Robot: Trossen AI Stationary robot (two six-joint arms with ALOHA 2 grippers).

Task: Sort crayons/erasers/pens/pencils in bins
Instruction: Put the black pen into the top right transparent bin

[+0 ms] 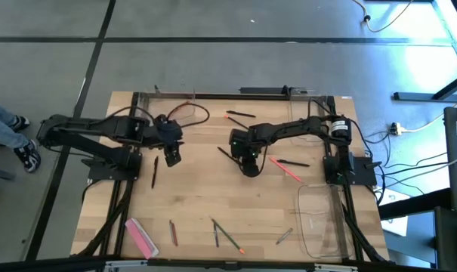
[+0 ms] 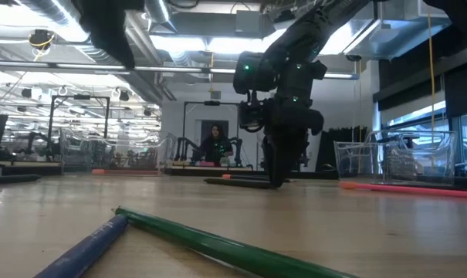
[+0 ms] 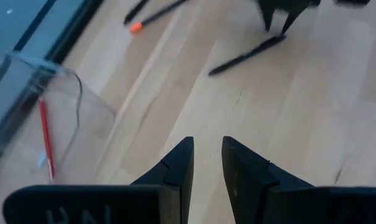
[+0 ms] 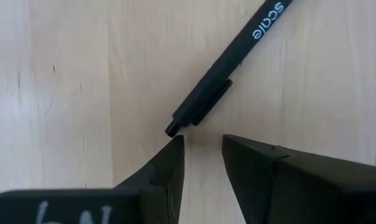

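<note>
Right gripper (image 4: pixel 203 146) low over mid-table, jaws slightly apart and empty; black pen (image 4: pixel 228 74) lies flat just beyond the fingertips, long axis diagonal; left gripper (image 1: pixel 171 155) farther off, also parted, empty

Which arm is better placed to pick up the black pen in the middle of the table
The right. Its gripper hangs open just above the pen's end; the left gripper is farther off.

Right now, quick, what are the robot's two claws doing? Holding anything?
Left gripper: open a little, holding nothing, above bare table.
Right gripper: open a little, holding nothing, its fingertips right at the end of a black pen.
</note>
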